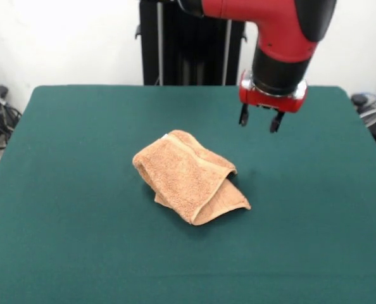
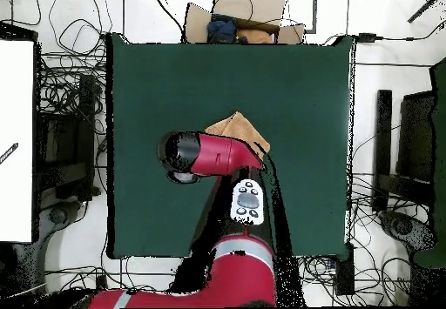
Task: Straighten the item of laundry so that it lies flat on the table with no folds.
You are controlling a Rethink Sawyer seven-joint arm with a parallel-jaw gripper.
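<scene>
Towel-straightening is sitting at its opening step, judging by how things are lying; the table [image 1: 61,190], a broad dark green felt top, is carrying the peach-orange terry towel [image 1: 188,177] near its middle, and the cloth is still bunched into a folded bundle rather than spreading flat; the red and black Sawyer arm [image 1: 283,38] is coming down from above and hanging its gripper [image 1: 259,120] in the air, up and to the right of the towel in the front view, well clear of the cloth and touching nothing; its two dark fingers are standing apart, so the jaws are spread and holding nothing. The next move is probably calling for a descent onto an exposed edge or corner, most likely the flap pointing toward the lower right in the front view, followed by a pinch and an outward pull to open the layers; the towel is lying doubled over itself, with one upper layer overlapping a lower flap, and a paler woven border band [image 1: 197,157] is running along the top fold; in the overhead view the arm is covering part of the towel [image 2: 237,130].
</scene>
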